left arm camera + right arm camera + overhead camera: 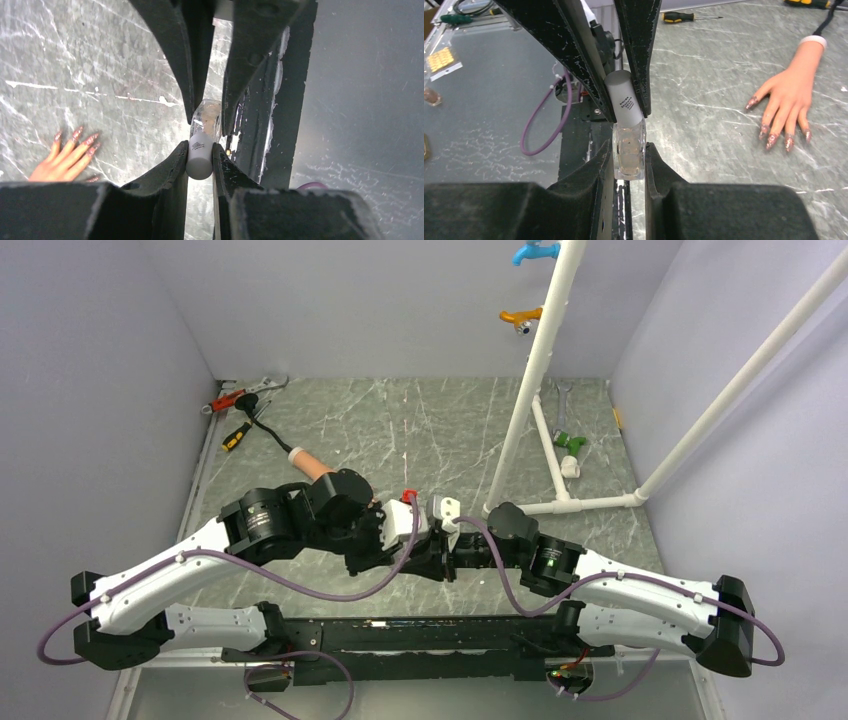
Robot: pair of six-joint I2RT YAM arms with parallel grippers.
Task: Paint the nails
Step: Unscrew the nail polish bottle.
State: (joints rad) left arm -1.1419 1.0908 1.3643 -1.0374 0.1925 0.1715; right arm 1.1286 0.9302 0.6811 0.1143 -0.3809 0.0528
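While your R tool (628, 149) clamps the bottle (629, 157) and L tool (199, 150) the cap (199, 162), unscrew slowly. No tilting, pls.

the top view looks down from behind; both close wrist views share the bottle (629, 150) and mannequin hand (789, 95).
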